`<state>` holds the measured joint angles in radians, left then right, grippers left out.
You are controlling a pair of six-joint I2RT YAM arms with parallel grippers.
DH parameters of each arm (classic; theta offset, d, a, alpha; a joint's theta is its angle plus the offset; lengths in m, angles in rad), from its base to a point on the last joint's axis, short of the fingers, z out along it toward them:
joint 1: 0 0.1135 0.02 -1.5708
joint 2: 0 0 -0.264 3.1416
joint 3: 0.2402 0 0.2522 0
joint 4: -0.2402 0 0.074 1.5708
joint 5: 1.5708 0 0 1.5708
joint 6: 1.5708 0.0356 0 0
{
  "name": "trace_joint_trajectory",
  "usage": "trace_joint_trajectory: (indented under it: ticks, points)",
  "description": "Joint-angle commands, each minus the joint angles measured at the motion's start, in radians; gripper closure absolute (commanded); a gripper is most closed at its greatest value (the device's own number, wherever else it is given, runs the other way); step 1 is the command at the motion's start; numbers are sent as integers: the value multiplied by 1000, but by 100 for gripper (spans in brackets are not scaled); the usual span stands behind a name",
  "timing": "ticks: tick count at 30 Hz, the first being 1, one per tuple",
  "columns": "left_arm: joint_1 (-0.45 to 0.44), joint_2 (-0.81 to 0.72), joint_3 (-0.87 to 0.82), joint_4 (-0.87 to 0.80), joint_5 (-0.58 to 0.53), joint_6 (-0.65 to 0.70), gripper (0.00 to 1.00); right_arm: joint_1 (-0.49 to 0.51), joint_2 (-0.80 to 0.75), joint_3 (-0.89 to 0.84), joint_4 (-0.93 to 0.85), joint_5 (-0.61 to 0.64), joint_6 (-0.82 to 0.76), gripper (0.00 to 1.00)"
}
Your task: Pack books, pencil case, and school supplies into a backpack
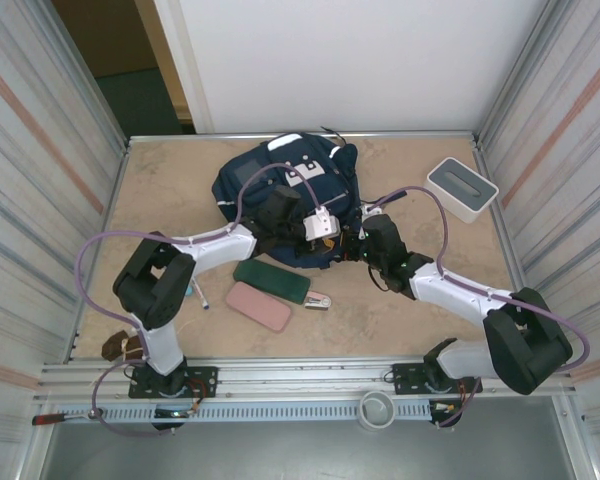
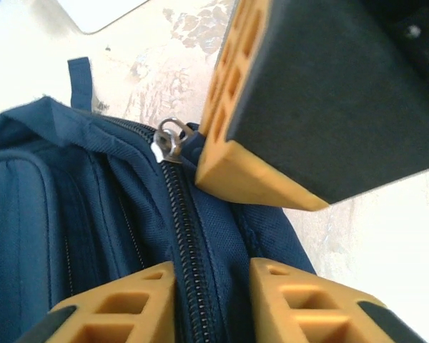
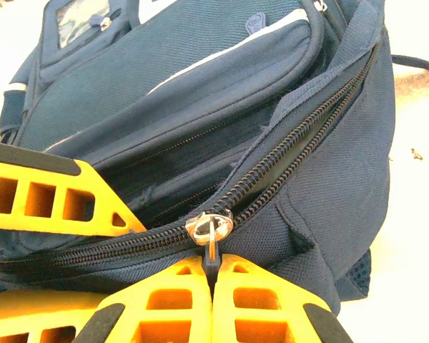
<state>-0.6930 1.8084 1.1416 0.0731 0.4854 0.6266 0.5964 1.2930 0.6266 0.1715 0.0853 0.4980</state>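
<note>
The navy backpack (image 1: 280, 180) lies at the back middle of the table, its main zipper partly open. My right gripper (image 3: 213, 263) is shut on the dark pull tab hanging from the silver zipper slider (image 3: 209, 227). My left gripper (image 2: 211, 268) is closing on a fold of backpack fabric (image 2: 222, 236) with the closed zipper run between its fingers, just behind the slider (image 2: 168, 139). Both grippers meet at the bag's near right side, left (image 1: 330, 240) and right (image 1: 365, 240). The pen (image 1: 199, 295) and the stapler (image 1: 319, 299) lie on the table. The books are out of view.
A dark green pencil case (image 1: 271, 281) and a pink one (image 1: 259, 306) lie side by side in front of the backpack. A white box with a grey top (image 1: 461, 187) stands at the back right. Metal walls close in the table on both sides.
</note>
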Motion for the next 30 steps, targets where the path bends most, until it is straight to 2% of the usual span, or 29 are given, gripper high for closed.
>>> trace_joint_trajectory:
  ticks: [1,3,6,13,17,19,23,26,30]
  points:
    - [20,1,33,-58,33,-5,83,6,-49,9,68,16,10,100]
    - [43,-28,20,-56,60,-20,92,5,-47,10,46,34,-15,100]
    - [73,-87,-12,-36,116,-44,100,-14,-39,11,3,55,-41,100]
    - [185,-236,-138,114,293,-157,100,-145,-10,27,-99,-5,-19,100]
    - [263,-278,-214,182,298,-188,100,-159,-3,40,-95,-37,-20,100]
    - [270,-282,-223,154,263,-157,100,-150,4,41,-58,-69,-12,100]
    - [270,-274,-222,106,220,-127,94,-100,11,43,14,-81,-14,100]
    - [261,-271,-227,96,180,-107,84,-79,18,62,19,-85,-14,100]
    - [214,-273,-210,52,110,-67,66,-59,23,80,21,-90,-3,100]
